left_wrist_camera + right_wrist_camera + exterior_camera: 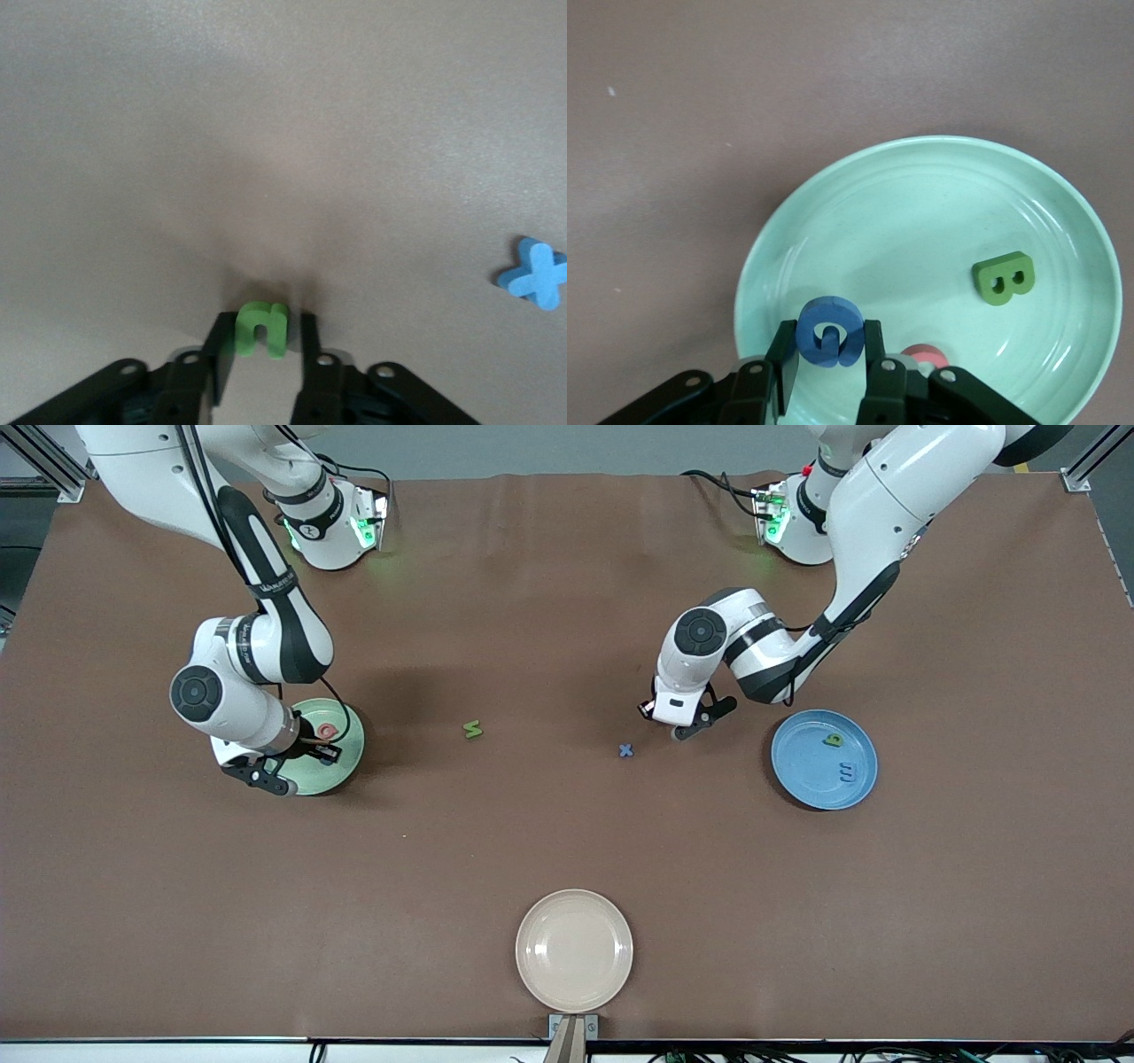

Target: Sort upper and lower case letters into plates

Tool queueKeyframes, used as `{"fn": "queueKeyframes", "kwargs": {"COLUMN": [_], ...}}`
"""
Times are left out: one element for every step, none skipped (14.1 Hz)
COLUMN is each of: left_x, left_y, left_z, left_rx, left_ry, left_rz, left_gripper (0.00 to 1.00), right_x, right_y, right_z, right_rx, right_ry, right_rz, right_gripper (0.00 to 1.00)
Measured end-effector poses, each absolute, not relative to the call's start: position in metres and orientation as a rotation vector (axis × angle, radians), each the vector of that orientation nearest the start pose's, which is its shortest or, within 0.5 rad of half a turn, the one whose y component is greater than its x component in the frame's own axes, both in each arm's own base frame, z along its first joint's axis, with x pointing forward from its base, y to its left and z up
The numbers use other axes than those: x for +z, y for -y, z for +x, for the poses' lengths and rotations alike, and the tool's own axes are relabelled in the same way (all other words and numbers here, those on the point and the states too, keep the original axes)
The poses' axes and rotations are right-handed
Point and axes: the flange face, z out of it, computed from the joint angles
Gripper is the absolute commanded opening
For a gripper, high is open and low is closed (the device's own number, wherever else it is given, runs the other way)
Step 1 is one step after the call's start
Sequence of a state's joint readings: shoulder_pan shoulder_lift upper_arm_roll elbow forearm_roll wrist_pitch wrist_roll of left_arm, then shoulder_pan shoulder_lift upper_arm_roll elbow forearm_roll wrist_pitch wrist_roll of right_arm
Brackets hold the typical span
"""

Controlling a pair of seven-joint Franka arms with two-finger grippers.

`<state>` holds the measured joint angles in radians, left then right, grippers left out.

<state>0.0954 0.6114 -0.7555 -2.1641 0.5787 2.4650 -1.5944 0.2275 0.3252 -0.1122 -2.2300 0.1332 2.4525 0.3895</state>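
Left pincer (261, 341) closing on green n (261, 329), low over bare worktop (549, 841), blue x (626, 750) near at its 8 o'clock. Lift straight, carry to blue plate (802, 779) (b and m already in), release low. Left arm bent, wrist down.

Right pincer (829, 350) grips blue G (829, 331) over pale green plate (859, 230), beside green B (1004, 278); elbow folded. Green N (473, 730) loose mid-worktop.

Wide brown tabletop (549, 850), grey floor past its edge, metal frame posts (1094, 456) at corners, even light
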Motion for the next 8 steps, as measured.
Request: {"fn": "queueKeyframes", "kwargs": {"left_x": [0.175,0.175,0.175,0.175,0.175,0.176,0.176,0.179], "left_y": [0.348,0.348,0.349,0.349,0.348,0.347,0.343,0.338], "left_z": [0.423,0.423,0.423,0.423,0.423,0.425,0.429,0.435], "left_rx": [0.143,0.139,0.138,0.137,0.136,0.131,0.12,0.104], "left_ry": [0.808,0.805,0.803,0.802,0.802,0.802,0.801,0.805], "left_rz": [-3.008,-3.011,-3.012,-3.012,-3.012,-3.007,-2.993,-2.977], "left_gripper": [0.21,0.15,0.11,0.08,0.07,0.07,0.07,0.07], "right_x": [0.216,0.215,0.214,0.213,0.21,0.206,0.203,0.2], "right_y": [-0.06,-0.059,-0.059,-0.059,-0.059,-0.059,-0.059,-0.059], "right_z": [0.533,0.532,0.532,0.531,0.53,0.529,0.528,0.527], "right_rx": [0.167,0.168,0.166,0.167,0.173,0.179,0.184,0.19], "right_ry": [-0.585,-0.586,-0.585,-0.586,-0.586,-0.587,-0.587,-0.587], "right_rz": [-3.065,-3.065,-3.065,-3.066,-3.067,-3.069,-3.071,-3.072], "right_gripper": [0.02,0.02,0.04,0.04,0.04,0.04,0.04,0.07]}}
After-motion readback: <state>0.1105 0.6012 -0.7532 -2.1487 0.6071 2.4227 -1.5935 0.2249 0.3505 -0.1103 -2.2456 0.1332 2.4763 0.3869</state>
